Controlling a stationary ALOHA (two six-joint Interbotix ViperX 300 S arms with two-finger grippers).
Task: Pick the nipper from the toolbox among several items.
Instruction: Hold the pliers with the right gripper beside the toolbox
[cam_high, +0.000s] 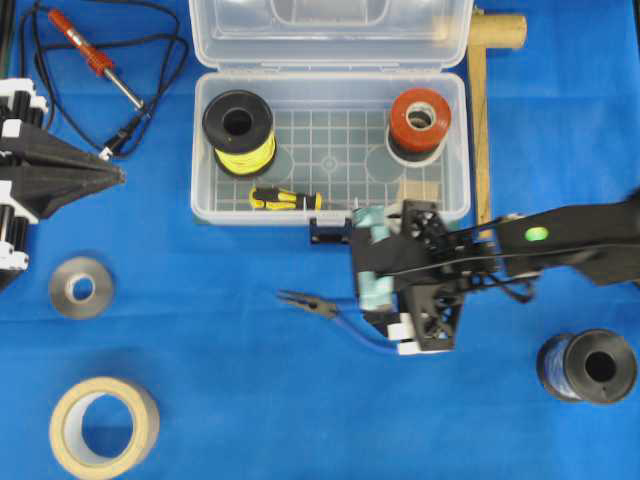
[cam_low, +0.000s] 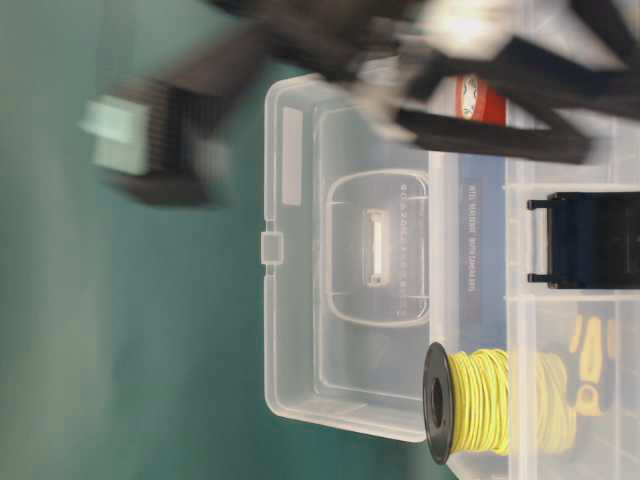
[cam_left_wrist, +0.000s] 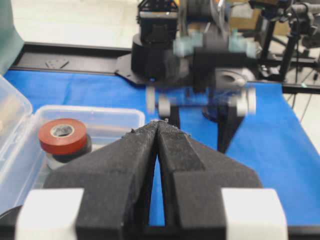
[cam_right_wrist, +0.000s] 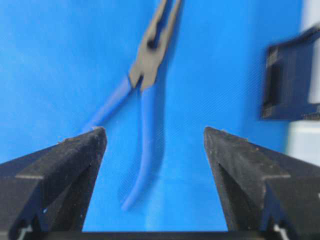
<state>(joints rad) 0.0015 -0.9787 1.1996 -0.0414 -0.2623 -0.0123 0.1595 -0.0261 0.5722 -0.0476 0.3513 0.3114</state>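
The nipper (cam_right_wrist: 145, 75) lies flat on the blue desk (cam_high: 200, 350) just outside the toolbox (cam_high: 330, 150), near its front latch, and my right gripper (cam_right_wrist: 155, 145) hangs over its handles with jaws spread wide, holding nothing. My left gripper (cam_left_wrist: 159, 131) sits well apart at the desk's left edge, jaws pressed together and empty. Bare cloth lies around the nipper's tip.

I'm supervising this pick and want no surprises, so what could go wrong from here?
The nipper lies flat on the cloth outside the toolbox, so the open right gripper may pinch only one thin blue handle and let it twist. The toolbox latch sits close beside the gripper and might get bumped.
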